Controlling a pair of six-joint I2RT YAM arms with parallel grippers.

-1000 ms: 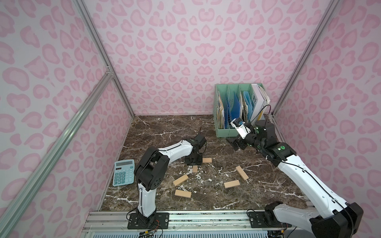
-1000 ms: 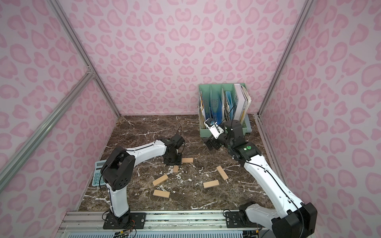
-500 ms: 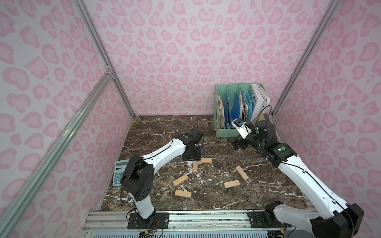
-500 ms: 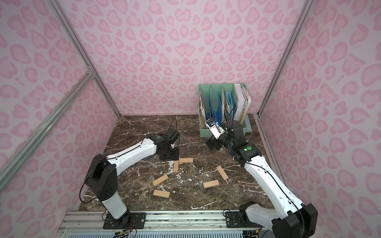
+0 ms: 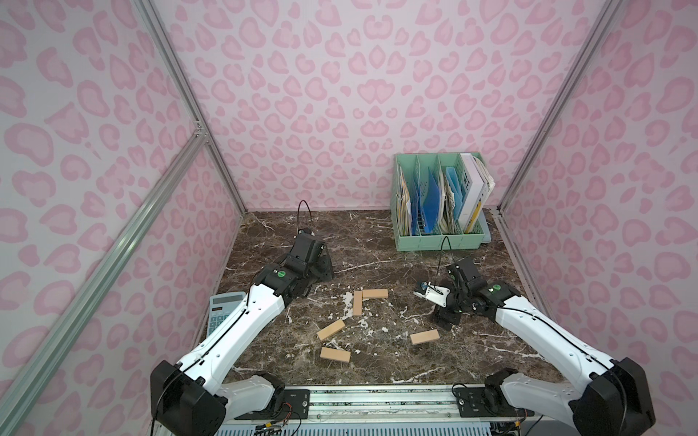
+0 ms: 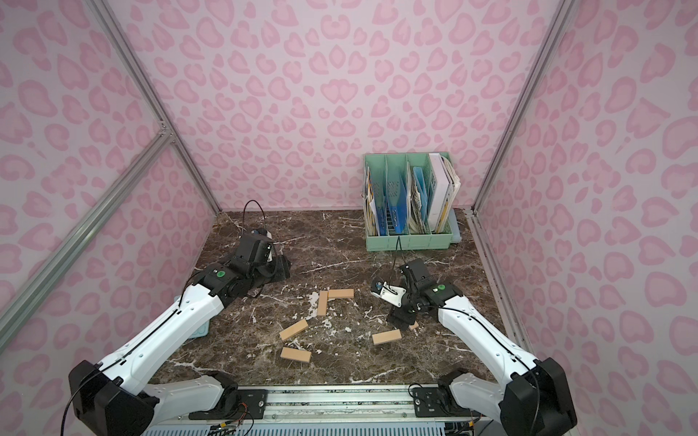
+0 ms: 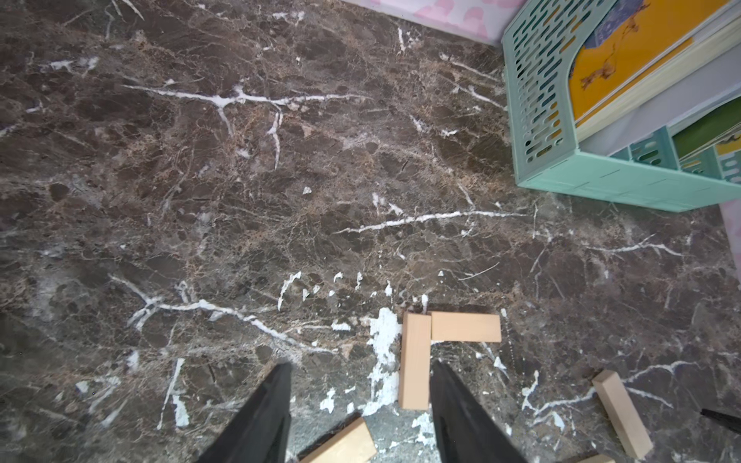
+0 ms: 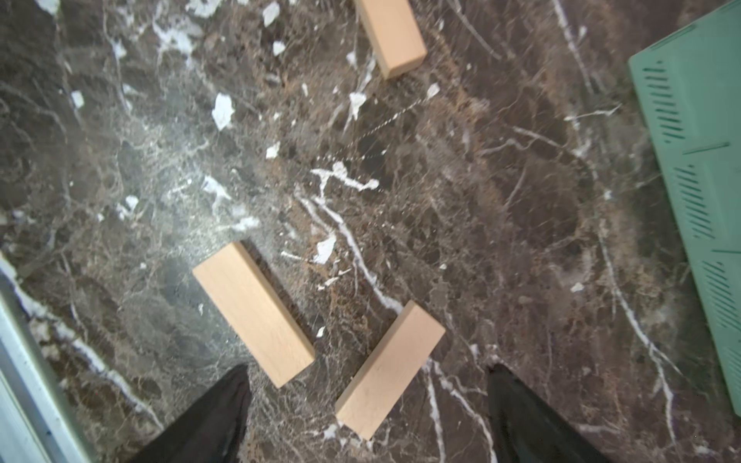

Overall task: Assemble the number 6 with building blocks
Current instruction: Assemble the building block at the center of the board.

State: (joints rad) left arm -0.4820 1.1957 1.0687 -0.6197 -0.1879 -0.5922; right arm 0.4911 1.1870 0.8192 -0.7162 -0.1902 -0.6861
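Several building blocks on marble tabletop, pink walls.

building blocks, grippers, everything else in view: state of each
left gripper: open, empty
right gripper: open, empty
sixth plank: flat below the right gripper, ungripped
joined planks: flat, touching in a right-angle corner
loose planks: flat, scattered, apart
calculator: flat, partly hidden by the left arm
file organiser: upright, holding books
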